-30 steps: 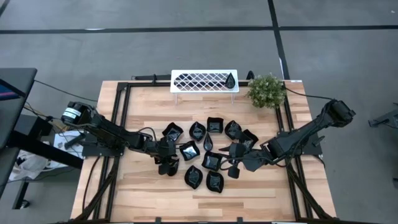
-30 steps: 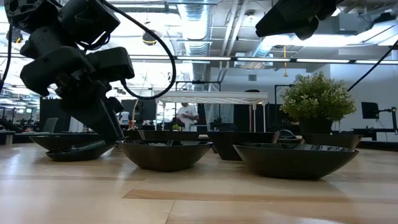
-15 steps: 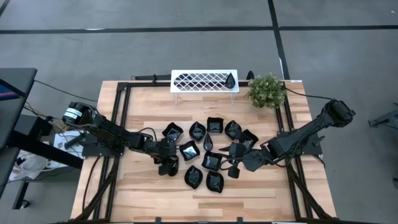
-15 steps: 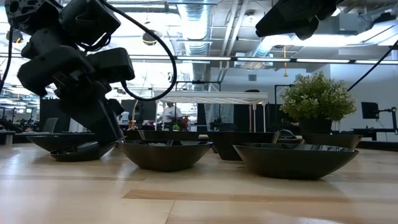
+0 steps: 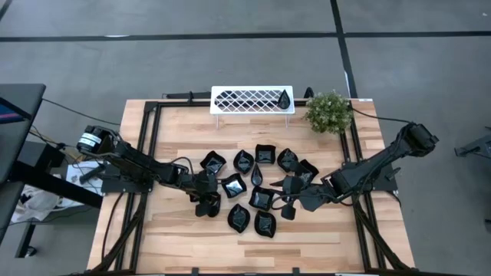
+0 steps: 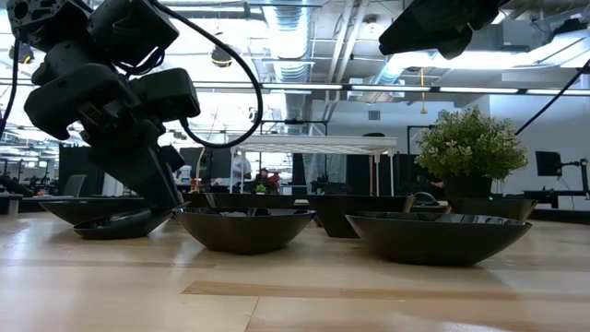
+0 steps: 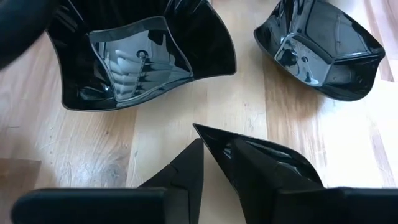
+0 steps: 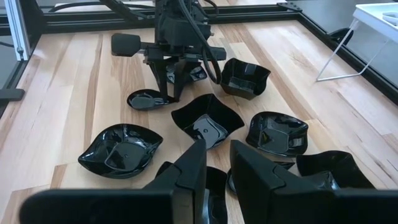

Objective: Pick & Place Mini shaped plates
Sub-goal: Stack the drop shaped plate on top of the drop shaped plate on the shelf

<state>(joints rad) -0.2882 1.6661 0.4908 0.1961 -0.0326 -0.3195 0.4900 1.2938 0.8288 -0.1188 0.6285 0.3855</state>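
The left gripper is down at a teardrop plate on the table, fingers straddling its rim; whether they have clamped, I cannot tell. Its tip points forward, toward a square plate. The right gripper hovers narrowly parted, empty.

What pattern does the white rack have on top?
A diamond lattice on the white rack, clearest in the high view.
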